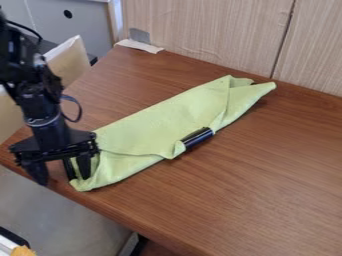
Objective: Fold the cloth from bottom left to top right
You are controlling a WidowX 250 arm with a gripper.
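Observation:
The gripper (61, 171) hangs at the left edge of the table, over the cloth's lower-left end. Its fingers are spread apart, one at the table's edge and the other against the cloth's corner. The light green cloth (160, 120) lies as a long, partly folded strip running from lower left to upper right, with layers overlapping at both ends. A dark cylindrical object (198, 137) pokes out from under a fold along the cloth's lower side. I cannot tell whether the gripper touches the cloth.
The brown wooden table (267, 185) ends in a front edge running from the left down to the bottom. A wood-grain panel (207, 30) stands along the back. Tape (139, 46) sits at the table's rear-left corner, and a light board (69, 62) stands behind the arm.

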